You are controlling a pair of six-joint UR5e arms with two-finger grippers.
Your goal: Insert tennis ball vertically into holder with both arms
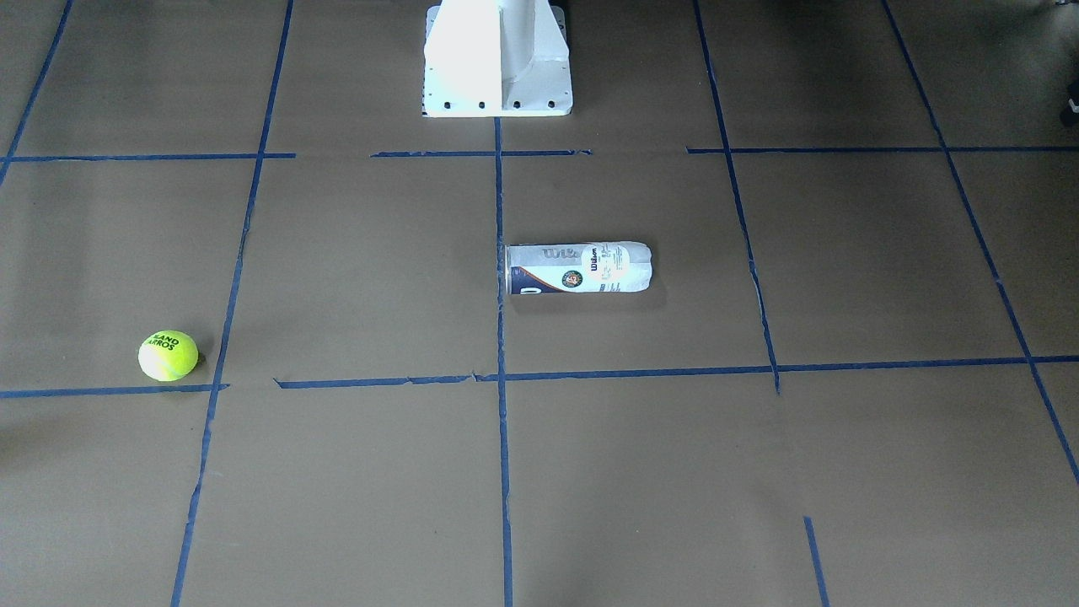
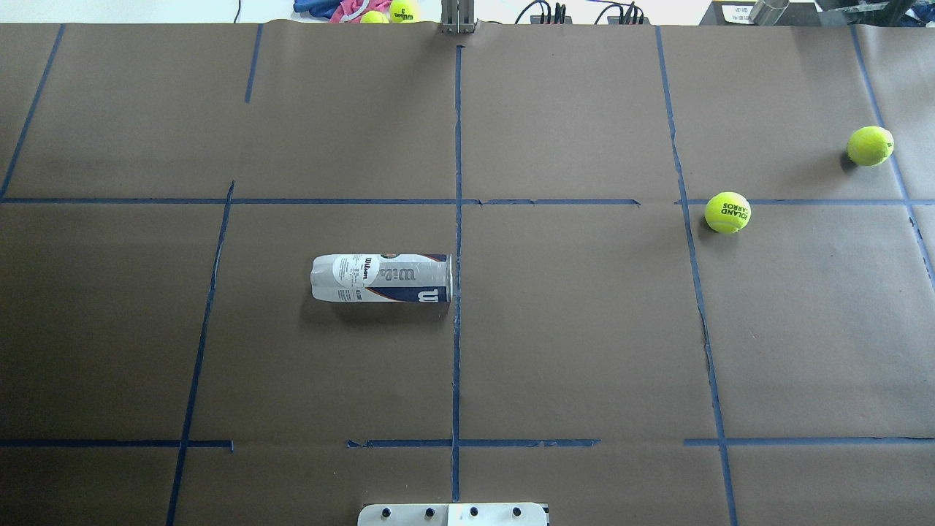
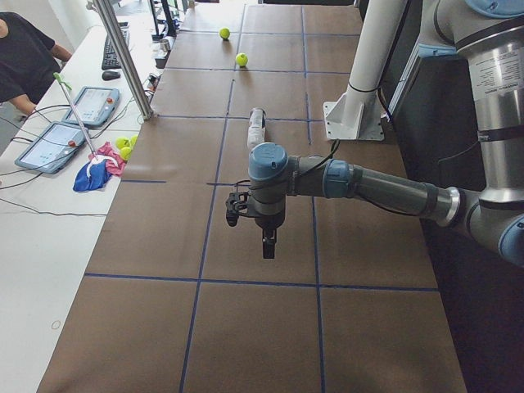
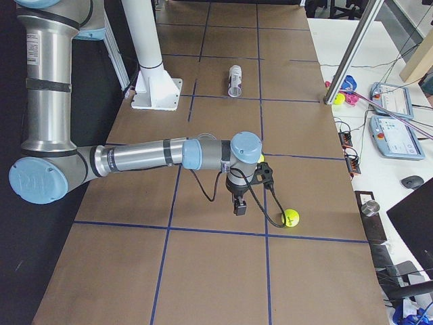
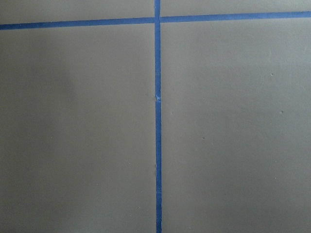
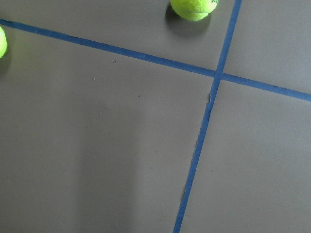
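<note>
Opening step: the holder is shown lying on its side mid-table, the ball well apart to its right. Left gripper and right gripper are held above the table; their jaw state cannot be told. Next, the holder must be stood upright and the ball grasped

My tabletop wears matt brown paper, smooth and without shine. The blue tape on it looks like dull paper tape, ragged at some edges. The tennis ball is fuzzy felt. The holder is smooth plastic under a printed label, with a faint sheen. The pedestal base is white painted metal. My left arm and right arm are satin grey metal with light-blue, plastic-looking joint caps. My fingers are matt black.
</note>
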